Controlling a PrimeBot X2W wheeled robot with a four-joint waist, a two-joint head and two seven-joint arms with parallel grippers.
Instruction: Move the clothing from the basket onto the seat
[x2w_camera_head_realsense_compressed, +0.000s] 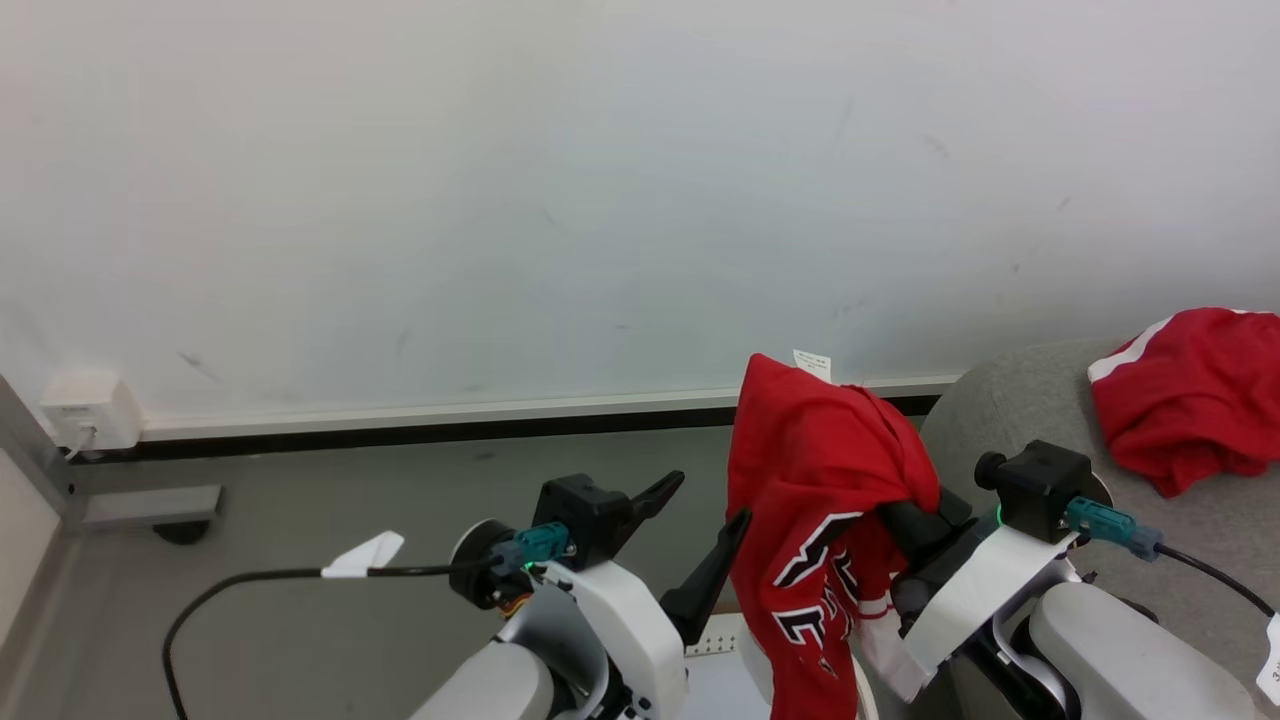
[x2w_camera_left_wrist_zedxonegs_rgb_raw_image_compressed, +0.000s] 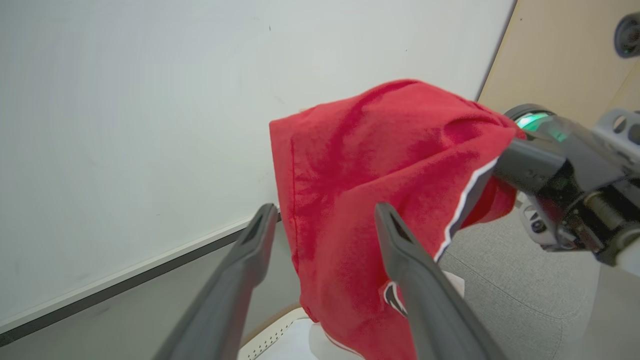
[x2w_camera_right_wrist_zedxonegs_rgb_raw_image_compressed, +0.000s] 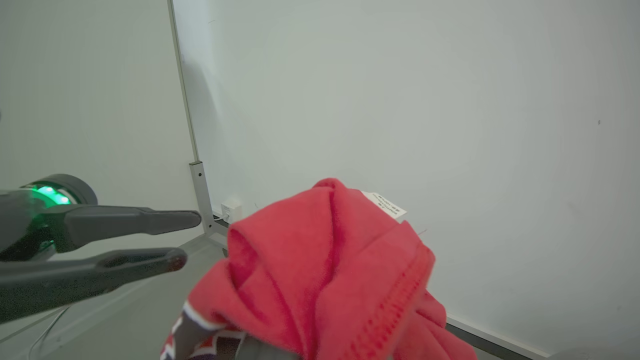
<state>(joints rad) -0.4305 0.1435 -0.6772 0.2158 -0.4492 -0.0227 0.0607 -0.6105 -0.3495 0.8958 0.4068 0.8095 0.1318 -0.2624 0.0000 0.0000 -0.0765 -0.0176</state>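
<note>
One piece of the clothing (x2w_camera_head_realsense_compressed: 1190, 400) already lies crumpled on the seat (x2w_camera_head_realsense_compressed: 1010, 430), toward its far right side. A second garment (x2w_camera_head_realsense_compressed: 820, 470) is up in the air. Your right gripper (x2w_camera_head_realsense_compressed: 905, 520) is clamped on a bunched fold of it, and the red cloth drapes over the fingers and hangs down with its lettering showing and its white label (x2w_camera_head_realsense_compressed: 812, 364) at the top. It hangs just beside the seat's left edge and above the basket (x2w_camera_head_realsense_compressed: 712, 640) (only a sliver of perforated wall shows at the bottom of the head view). Its lower end runs off that view, so you cannot tell whether it is clear of the rim.

Your left gripper (x2w_camera_head_realsense_compressed: 708, 498) stands wide and holds nothing, just beside the hanging cloth.

I would judge you partway: one garment delivered, one lifted but not yet over the seat. It has to be carried right, over the grey fabric, and released. Whether more clothing waits in the basket cannot be told.
</note>
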